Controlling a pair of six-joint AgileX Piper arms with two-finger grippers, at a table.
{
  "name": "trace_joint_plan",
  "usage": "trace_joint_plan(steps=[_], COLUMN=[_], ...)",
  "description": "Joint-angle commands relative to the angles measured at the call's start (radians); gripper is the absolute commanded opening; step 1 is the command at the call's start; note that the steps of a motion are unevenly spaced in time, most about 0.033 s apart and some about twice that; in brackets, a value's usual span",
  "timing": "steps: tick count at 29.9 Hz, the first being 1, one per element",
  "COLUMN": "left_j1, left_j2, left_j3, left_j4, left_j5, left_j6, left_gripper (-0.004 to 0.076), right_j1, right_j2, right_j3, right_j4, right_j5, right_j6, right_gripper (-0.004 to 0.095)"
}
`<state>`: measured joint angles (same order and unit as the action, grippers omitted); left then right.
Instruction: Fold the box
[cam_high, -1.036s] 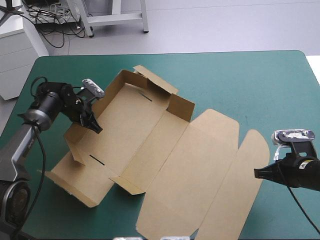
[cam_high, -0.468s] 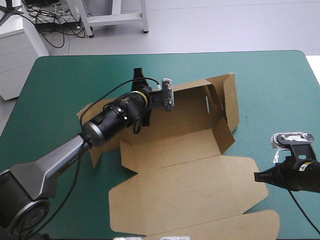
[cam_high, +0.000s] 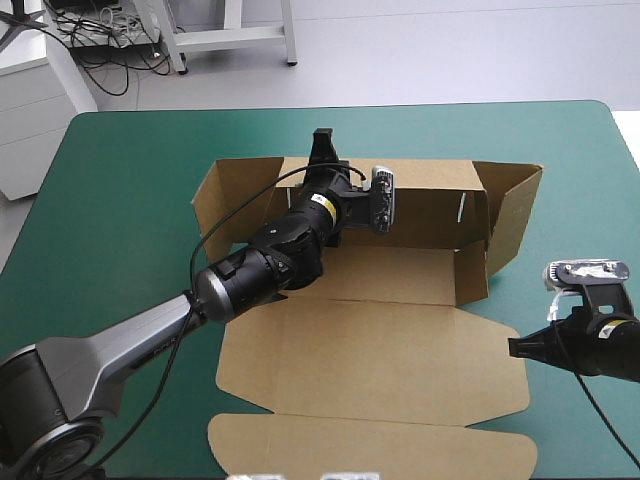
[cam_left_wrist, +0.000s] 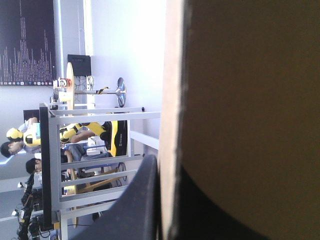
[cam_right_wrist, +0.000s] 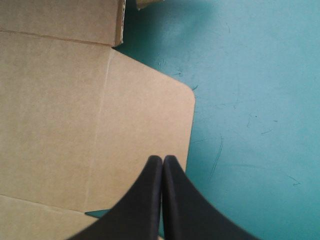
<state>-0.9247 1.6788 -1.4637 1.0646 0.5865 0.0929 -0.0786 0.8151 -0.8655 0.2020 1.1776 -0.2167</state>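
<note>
1. High view: box (cam_high: 370, 360) mid-counter (cam_high: 120, 180), back wall up at 12 o'clock
2. Left fingers (cam_high: 322, 145) clamp that wall's rim; right fingers (cam_right_wrist: 157, 172) closed, empty, 4 o'clock
3. Light, stiff board: probably best gripped by edges

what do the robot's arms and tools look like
The left arm has a smooth grey link leading to a black, rounded wrist section with a yellowish band. Only a black end of the right arm shows. The left tool and right tool have broad black fingers, tapering to blunt tips.
</note>
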Motion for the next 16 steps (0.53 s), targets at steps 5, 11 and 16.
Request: trace_joint_plan(steps=[5, 11, 16], left_j1=[-0.009, -0.039, -0.052], left_j2=[-0.006, 0.02, 0.039], left_j3=[-0.029, 0.023, 0.082], left_j4=[0.081, 0.338, 0.479], left_j5=[-0.028, -0.006, 0.002], left_j6=[-0.074, -0.303, -0.396], left_gripper=[-0.001, -0.001, -0.001], right_j1=[-0.004, -0.004, -0.004], right_j2=[-0.003, -0.003, -0.003], right_j3=[-0.023, -0.023, -0.025], right_j4=[0.009, 0.013, 0.072], right_j5=[-0.052, -0.088, -0.137], right_j6=[-0.009, -0.009, -0.009], right_gripper=[-0.002, -0.002, -0.0018])
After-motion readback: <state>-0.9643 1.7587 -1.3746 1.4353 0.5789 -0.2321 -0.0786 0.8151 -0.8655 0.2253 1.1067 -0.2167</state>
